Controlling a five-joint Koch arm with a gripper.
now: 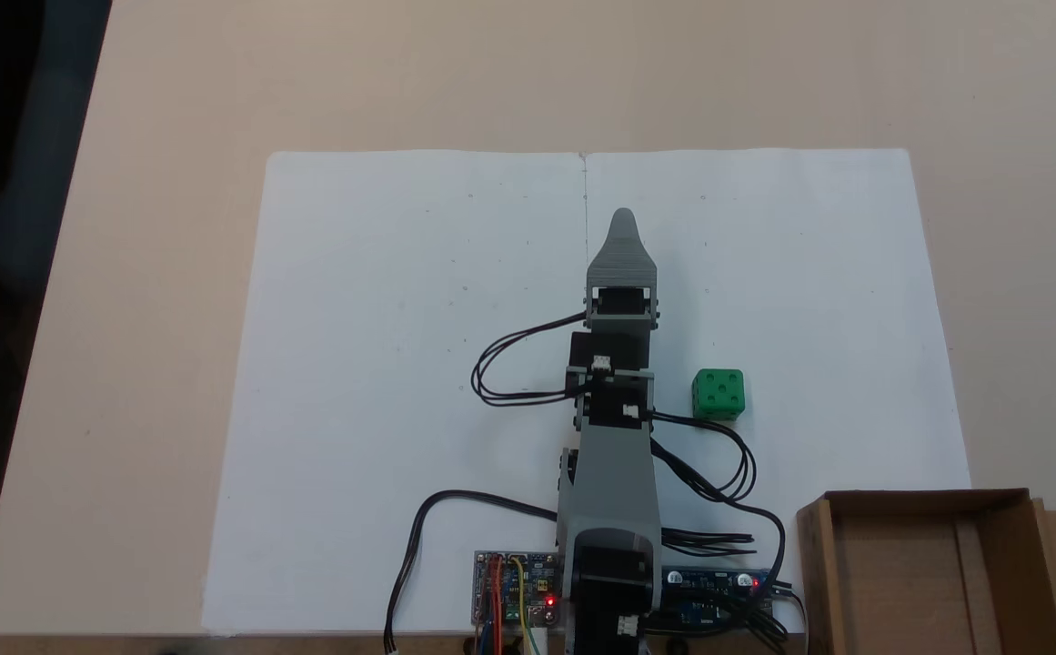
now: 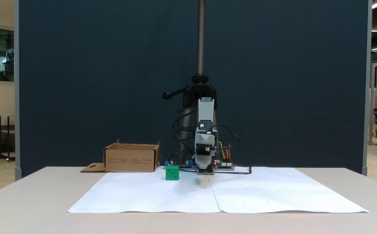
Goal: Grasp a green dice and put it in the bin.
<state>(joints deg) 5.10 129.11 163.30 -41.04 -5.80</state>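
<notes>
Arm: single grey unit, raised and extended straight forward from its base. Gripper (image 1: pixel 623 221) (image 2: pixel 205 172): pointed forward and down, tip well above the surface; jaws stacked in line, state indeterminable. Nothing visibly held.

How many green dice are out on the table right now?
1. The green dice sits on the white paper, to the right of the arm in the top-down fixed view, between the hand and the bin. None seen inside the bin.
</notes>
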